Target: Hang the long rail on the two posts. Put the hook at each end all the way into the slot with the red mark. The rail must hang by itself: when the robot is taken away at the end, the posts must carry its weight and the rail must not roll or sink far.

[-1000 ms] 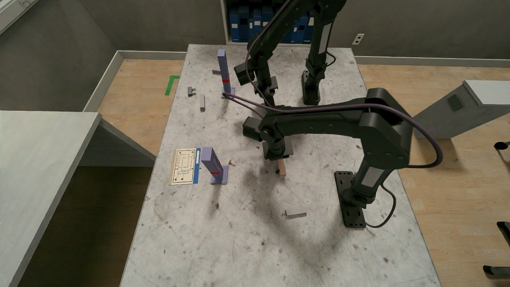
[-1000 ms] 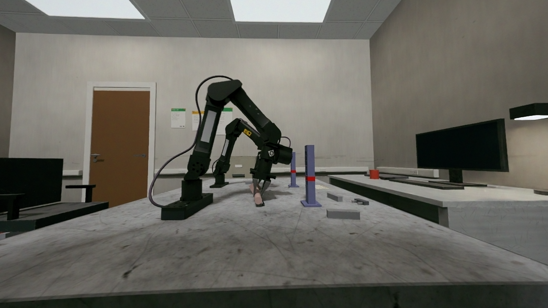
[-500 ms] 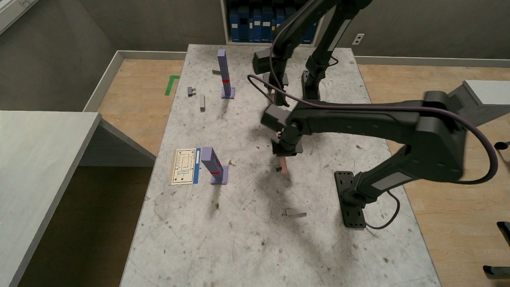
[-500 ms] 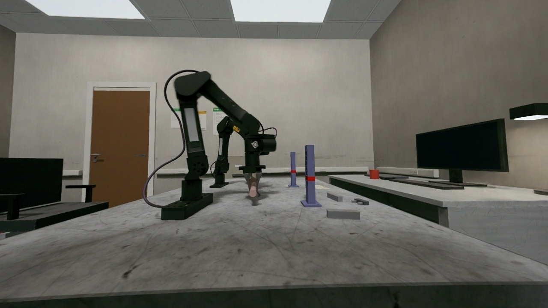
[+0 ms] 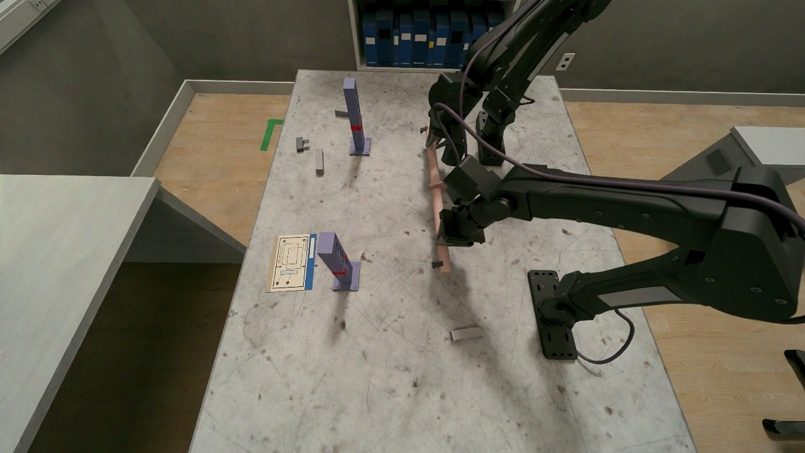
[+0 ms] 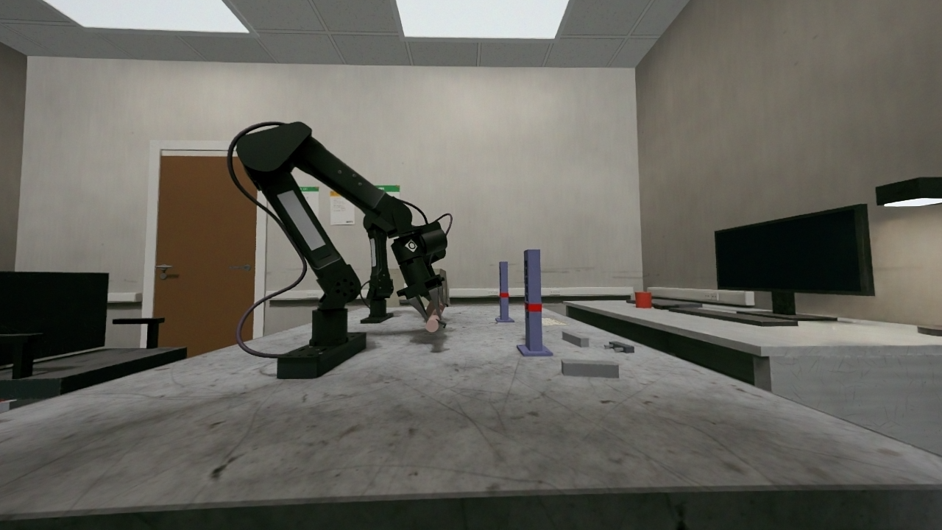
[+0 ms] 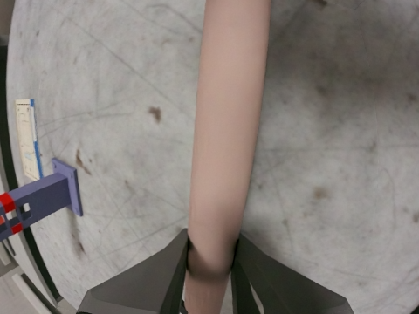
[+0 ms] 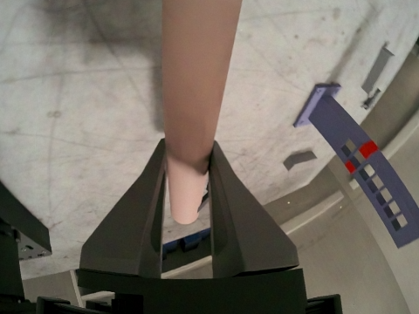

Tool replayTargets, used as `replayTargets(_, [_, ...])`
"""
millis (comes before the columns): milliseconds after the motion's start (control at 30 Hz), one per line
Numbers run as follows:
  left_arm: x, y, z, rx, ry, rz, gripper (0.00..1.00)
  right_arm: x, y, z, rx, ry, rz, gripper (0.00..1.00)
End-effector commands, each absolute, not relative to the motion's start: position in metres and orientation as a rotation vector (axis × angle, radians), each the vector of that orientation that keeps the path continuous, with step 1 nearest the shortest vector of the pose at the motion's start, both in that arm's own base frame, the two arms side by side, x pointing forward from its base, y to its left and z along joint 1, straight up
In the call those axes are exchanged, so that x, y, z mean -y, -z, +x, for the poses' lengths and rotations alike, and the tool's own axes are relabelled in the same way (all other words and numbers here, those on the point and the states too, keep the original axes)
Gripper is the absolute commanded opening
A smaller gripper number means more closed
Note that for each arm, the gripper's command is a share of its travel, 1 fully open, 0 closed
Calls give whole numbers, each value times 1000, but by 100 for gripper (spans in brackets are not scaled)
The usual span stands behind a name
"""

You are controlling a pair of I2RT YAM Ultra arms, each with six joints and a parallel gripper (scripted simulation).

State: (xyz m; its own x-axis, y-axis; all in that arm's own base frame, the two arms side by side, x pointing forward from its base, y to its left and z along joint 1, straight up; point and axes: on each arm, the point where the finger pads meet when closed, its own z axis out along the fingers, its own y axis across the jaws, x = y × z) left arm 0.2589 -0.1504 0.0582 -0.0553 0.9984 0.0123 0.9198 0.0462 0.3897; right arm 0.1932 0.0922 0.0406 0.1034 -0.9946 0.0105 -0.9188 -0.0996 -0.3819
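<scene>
The long pink rail (image 5: 436,183) (image 6: 432,322) (image 7: 227,131) (image 8: 198,65) is held a little above the table between both arms, right of the posts. My left gripper (image 5: 447,239) (image 7: 210,239) is shut on the rail near its near end. My right gripper (image 5: 441,149) (image 6: 427,306) (image 8: 188,146) is shut on it near its far end. A small dark hook (image 5: 436,263) shows at the near end. Two purple posts with red marks stand to the left: the far post (image 5: 353,112) (image 6: 532,302) (image 8: 367,161) and the near post (image 5: 334,256) (image 6: 503,290) (image 7: 44,198).
A paper sheet (image 5: 289,262) (image 7: 27,139) lies beside the near post. Small grey blocks (image 5: 319,160) (image 5: 302,143) (image 6: 589,367) lie near the far post, and another block (image 5: 466,333) lies towards the front. The arm bases (image 5: 554,315) (image 5: 489,143) stand on the table's right side.
</scene>
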Motion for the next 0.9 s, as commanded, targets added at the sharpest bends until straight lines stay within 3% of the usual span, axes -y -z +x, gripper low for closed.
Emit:
replayTargets(0, [153, -77, 277, -1967, -545, 1873, 19, -95, -53, 212, -1845, 504, -1994, 19])
replayTargets(467, [153, -95, 287, -1749, -771, 1713, 19, -94, -70, 211, -1700, 729, -1772, 19])
replayTargets(867, [150, -106, 325, -1658, -852, 1643, 19, -99, -79, 244, -1639, 806, -1677, 19])
